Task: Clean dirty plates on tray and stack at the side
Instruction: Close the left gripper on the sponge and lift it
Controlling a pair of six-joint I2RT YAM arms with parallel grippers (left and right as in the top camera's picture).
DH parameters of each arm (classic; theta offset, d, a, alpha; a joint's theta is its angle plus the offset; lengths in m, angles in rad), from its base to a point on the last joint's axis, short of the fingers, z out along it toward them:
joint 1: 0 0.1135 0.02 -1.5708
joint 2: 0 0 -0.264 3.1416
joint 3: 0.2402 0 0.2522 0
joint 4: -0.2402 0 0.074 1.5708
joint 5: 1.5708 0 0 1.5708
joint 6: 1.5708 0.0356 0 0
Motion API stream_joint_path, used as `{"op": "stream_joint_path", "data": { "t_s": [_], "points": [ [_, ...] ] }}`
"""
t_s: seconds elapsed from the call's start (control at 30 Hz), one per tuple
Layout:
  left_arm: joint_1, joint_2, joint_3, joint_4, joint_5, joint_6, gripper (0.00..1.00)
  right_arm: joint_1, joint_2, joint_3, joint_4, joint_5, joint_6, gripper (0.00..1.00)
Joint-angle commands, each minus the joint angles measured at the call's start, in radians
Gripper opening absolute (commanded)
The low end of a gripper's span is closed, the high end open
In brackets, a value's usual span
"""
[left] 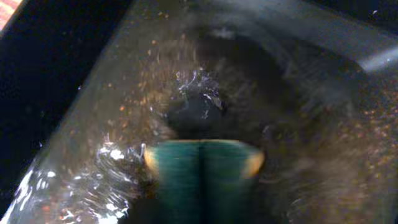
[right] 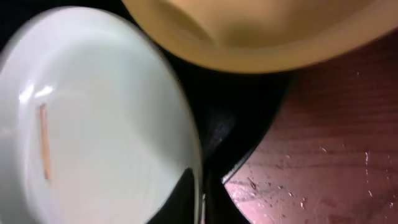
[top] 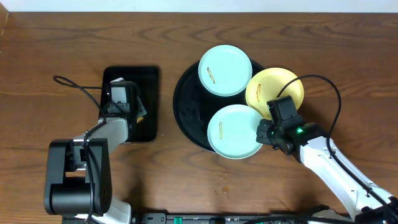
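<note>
1. Plates, three in all, lie on the tray (top: 186, 106) mid-bench: near mint plate (top: 231, 134), far mint plate (top: 225, 70) and yellow plate (top: 283, 84). None lies on the bare bench (top: 62, 50) at the side, so I judge the task barely begun.
2. Right claw (top: 265, 132) sits at the near mint plate's right edge, close by the yellow plate. Its jaws are hidden, so I cannot tell whether they grip.
3. Left claw (top: 121, 93) is down in the narrow tray (top: 149, 93). Its wrist view is blurred, with a teal block (left: 202, 171) right ahead, and I cannot tell whether the jaws hold it.
4. Risk: the plates crowd rim to rim, so lifting one could drag or tip its neighbour.
5. Risk: the yellow plate overhangs the tray's right rim and looks likeliest to slide off if nudged.
6. Risk: the rims look thin and slick, so a shallow pinch may slip. Wiping an unheld plate may only push it across the glossy tray.
7. Materials: the plates are round, shallow, smooth and plain. The near mint plate carries a thin brown streak (top: 220, 130), and the far one has another.
8. The tray is glossy black with a raised rim. The narrow tray's floor looks wet and speckled. The bench is brown wood grain, with crumbs (top: 224, 180) near the front.
</note>
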Motion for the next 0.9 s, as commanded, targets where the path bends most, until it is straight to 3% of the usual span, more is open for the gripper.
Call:
{"op": "stream_joint_path", "data": {
  "t_s": [0.0, 0.23, 0.37, 0.6, 0.87],
  "points": [
    [0.004, -0.053, -0.002, -0.058, -0.013, 0.005, 0.67, 0.008, 0.004, 0.008, -0.018, 0.013, -0.013, 0.12],
    [0.004, -0.172, -0.002, -0.229, 0.033, -0.002, 0.66, 0.008, 0.005, 0.008, -0.03, 0.014, -0.012, 0.07],
    [0.004, -0.161, -0.003, -0.263, 0.04, -0.002, 0.66, 0.008, 0.012, -0.006, -0.01, 0.061, -0.012, 0.19],
    [0.004, -0.155, -0.003, -0.243, 0.039, -0.002, 0.66, 0.007, 0.083, -0.009, 0.033, 0.051, -0.012, 0.24],
    [0.004, -0.155, -0.003, -0.243, 0.039, -0.002, 0.67, 0.007, 0.128, -0.008, 0.064, -0.01, -0.012, 0.11]
  ]
}}
